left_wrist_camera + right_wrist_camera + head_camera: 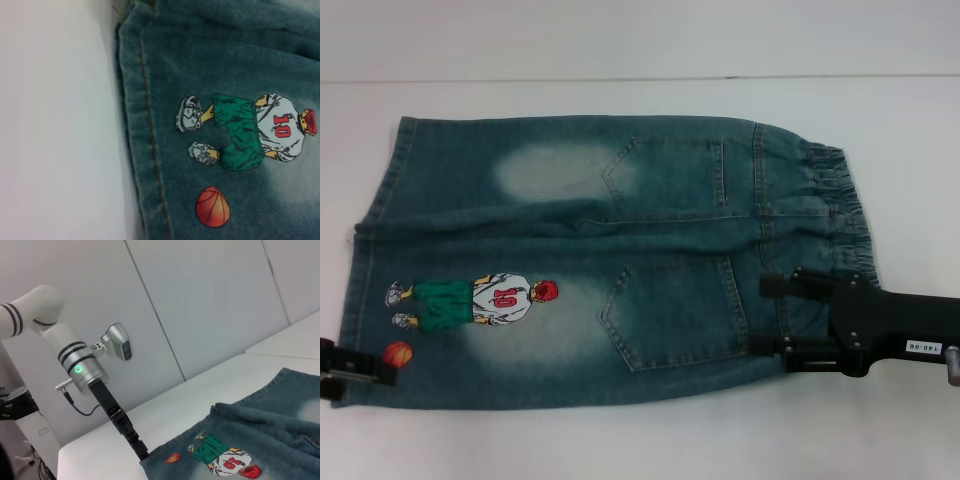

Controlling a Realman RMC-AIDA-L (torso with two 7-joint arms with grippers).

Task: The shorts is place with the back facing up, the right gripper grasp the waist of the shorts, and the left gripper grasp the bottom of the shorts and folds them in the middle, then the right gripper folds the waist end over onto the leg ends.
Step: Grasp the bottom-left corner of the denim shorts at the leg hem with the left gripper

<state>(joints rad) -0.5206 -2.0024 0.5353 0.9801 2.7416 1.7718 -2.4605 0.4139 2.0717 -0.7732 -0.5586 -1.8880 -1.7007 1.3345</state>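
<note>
The shorts [620, 260] lie flat on the white table with both back pockets up. The ruffled waist [840, 210] points right and the bottom of the shorts [365, 290] points left. My right gripper [775, 316], with its white label, is open and hovers over the denim just inside the waist, on the near side. My left gripper [355, 365] is at the near corner of the leg ends, beside the basketball print [398, 353]. In the right wrist view the left gripper [140, 452] reaches down to that corner of the shorts [280, 430]. The left wrist view shows the stitched hem [142, 150] and the number 10 player print [250, 130].
A bare strip of white table [620, 440] runs along the near side of the shorts and to their left [55, 125]. A pale wall [200, 300] stands behind the table's far edge. The left arm's silver wrist with its green light ring [80, 369] rises above the hem corner.
</note>
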